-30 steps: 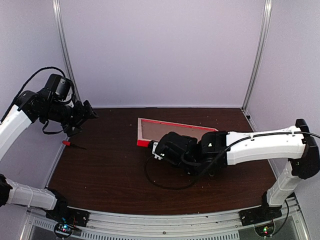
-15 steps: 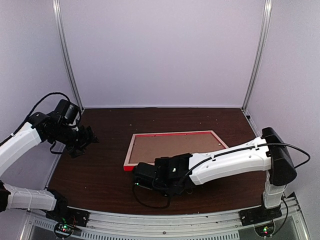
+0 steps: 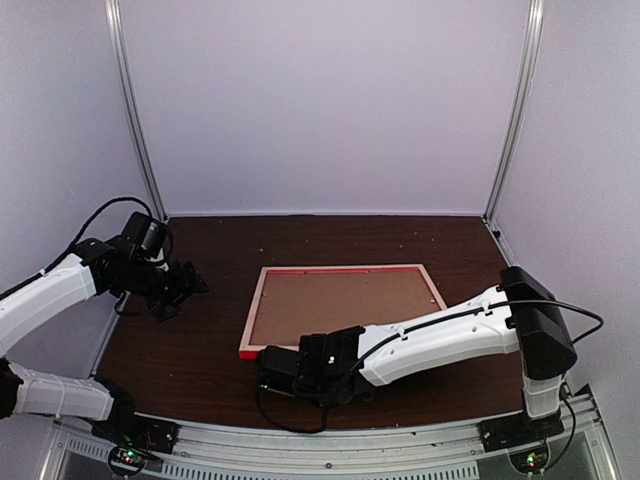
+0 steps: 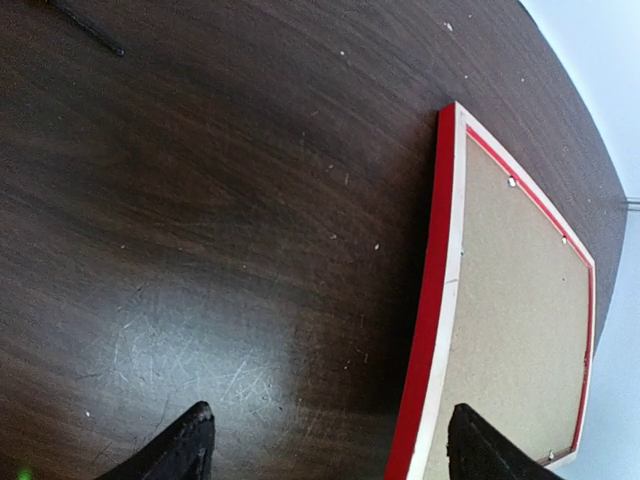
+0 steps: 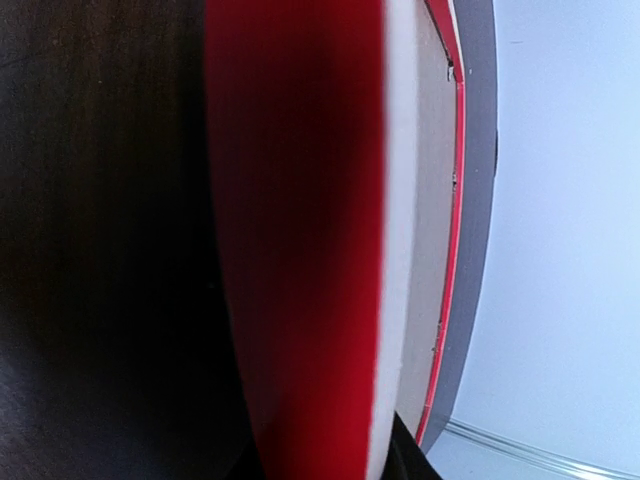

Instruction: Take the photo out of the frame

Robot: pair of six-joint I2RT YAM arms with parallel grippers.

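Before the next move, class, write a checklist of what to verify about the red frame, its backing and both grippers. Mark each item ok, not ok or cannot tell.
1. Frame turned back side up on the table: ok.
2. Brown backing board uncovered, with no arm over it: ok.
3. Left gripper open and holding nothing, over bare table left of the frame: ok.
4. Right gripper at the frame's near-left corner, firm hold or released: cannot tell; the frame's red edge fills the right wrist view.
5. Small tabs along the backing board's edge turned clear: cannot tell; too small.
6. Photo in sight: not ok; no view shows it.
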